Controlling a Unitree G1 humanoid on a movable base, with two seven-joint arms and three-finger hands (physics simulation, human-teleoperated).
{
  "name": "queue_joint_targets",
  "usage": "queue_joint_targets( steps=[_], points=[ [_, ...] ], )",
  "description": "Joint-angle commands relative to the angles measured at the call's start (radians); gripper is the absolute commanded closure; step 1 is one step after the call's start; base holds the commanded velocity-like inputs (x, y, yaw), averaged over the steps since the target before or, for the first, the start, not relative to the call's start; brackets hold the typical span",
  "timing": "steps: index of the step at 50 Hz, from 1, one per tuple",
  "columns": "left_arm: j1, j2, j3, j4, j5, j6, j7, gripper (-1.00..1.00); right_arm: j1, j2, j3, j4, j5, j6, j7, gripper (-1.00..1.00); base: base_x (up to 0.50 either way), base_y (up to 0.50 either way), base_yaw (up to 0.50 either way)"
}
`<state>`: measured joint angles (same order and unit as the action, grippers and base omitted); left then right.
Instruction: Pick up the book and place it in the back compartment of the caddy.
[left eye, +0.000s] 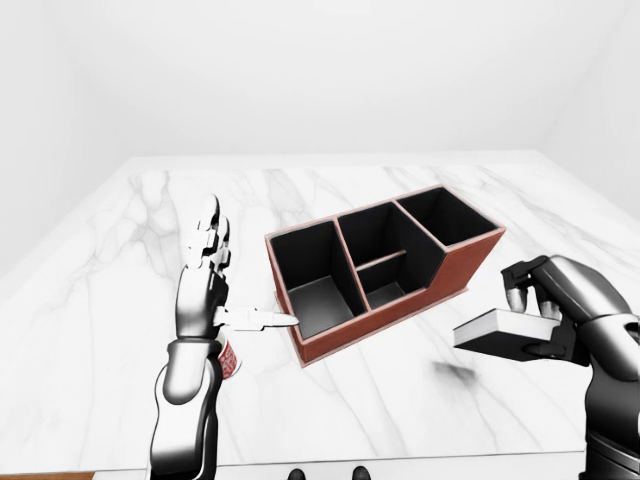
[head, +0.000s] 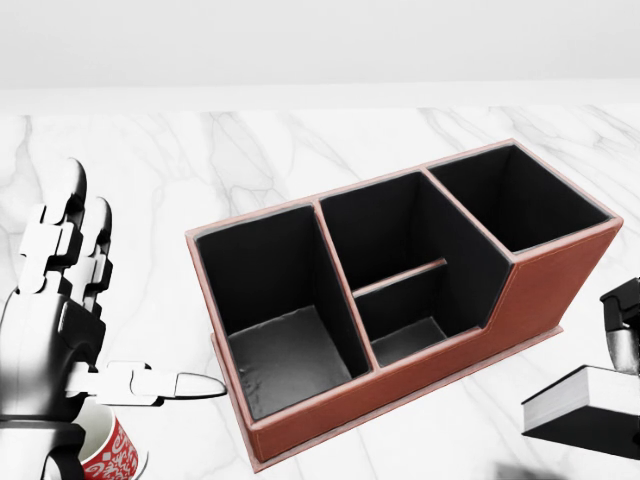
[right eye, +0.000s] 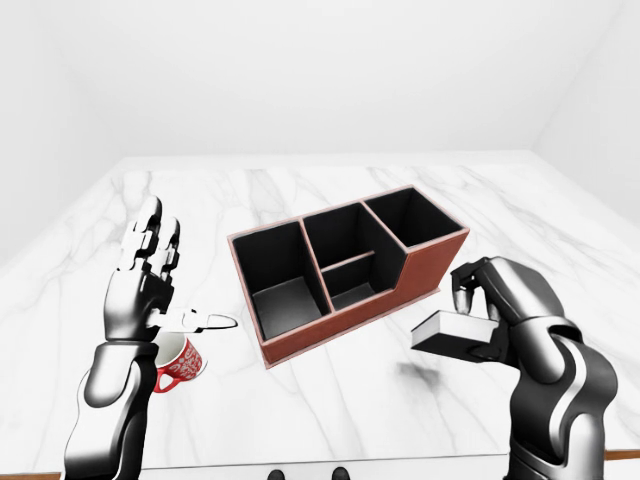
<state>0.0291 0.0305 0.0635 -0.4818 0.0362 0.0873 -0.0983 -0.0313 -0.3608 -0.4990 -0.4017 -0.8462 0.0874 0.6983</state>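
Note:
The caddy (left eye: 455, 268) is a red-brown box with black compartments, standing at an angle in the middle of the marble table. My right hand (right eye: 490, 312) is shut on the book (right eye: 450, 333), a dark-covered volume with white page edges, and holds it upright above the table to the right of the caddy; its shadow lies on the marble below. The book also shows at the head view's lower right (head: 580, 405). My left hand (left eye: 215, 275) is open, fingers up and thumb pointing at the caddy's left end, holding nothing.
A red and white mug (right eye: 180, 362) stands on the table (left eye: 120, 330) below my left hand, partly hidden by the arm. The table's near edge runs along the bottom of the eye views. Plain white walls stand behind.

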Motion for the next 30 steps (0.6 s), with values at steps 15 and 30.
queue_joint_targets(
  steps=[15,30],
  points=[
    [-0.004,0.001,0.003,-0.005,-0.002,0.000,0.000,-1.00,-0.138,-0.034,0.069,-0.155,-0.042,0.000,0.000,1.00,0.00,0.00,0.00],
    [-0.006,0.001,0.003,0.002,-0.002,0.000,0.001,-1.00,-0.237,-0.025,0.164,-0.184,-0.083,0.000,0.000,1.00,0.00,0.00,0.00]
  ],
)
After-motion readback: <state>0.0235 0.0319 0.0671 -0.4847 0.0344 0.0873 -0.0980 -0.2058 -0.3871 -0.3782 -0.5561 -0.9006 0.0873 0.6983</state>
